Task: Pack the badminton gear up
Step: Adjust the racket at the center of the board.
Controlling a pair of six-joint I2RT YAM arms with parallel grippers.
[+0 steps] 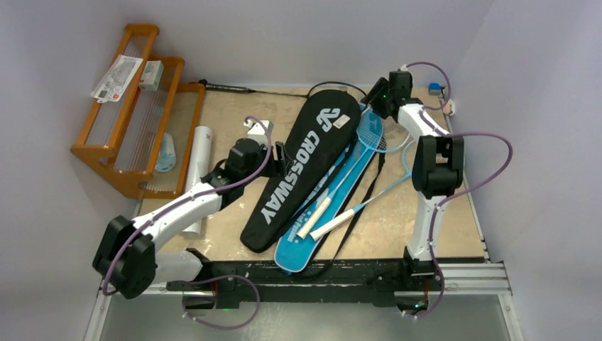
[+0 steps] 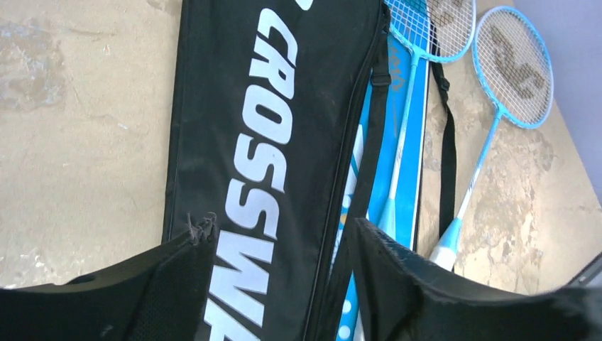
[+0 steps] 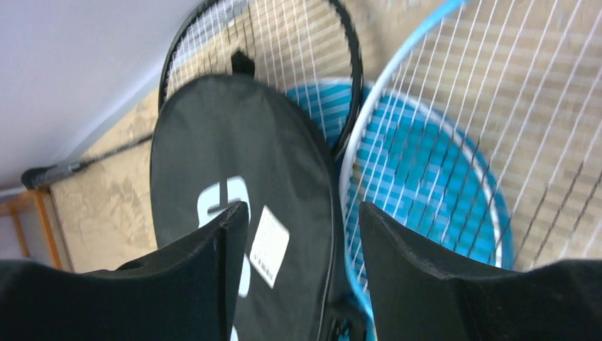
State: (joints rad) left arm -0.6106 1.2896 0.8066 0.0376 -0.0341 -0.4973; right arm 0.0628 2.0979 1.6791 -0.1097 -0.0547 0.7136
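Two grippers, both with jaws apart and holding nothing. The left gripper (image 1: 280, 156) hovers over the left side of the black cover (image 1: 305, 163), which lies diagonally across the middle of the counter (image 1: 440, 213). The right gripper (image 1: 376, 96) hangs above that cover's rounded head, near the far right corner. The blue cover (image 1: 302, 249) lies under and to the right of the black one. Two light-blue rackets (image 2: 512, 62) rest loose on and beside the blue cover. A black racket (image 3: 284, 42) has its head partly under the black cover's head, with its shaft along the far edge. The white tube (image 1: 199, 163) lies at the left edge, beside the orange rack (image 1: 113, 153). Judged progress: early. Three rackets lie outside the covers, and whether either cover holds anything cannot be told. Surface: a mottled beige board. Room: plain pale lilac walls on three sides.
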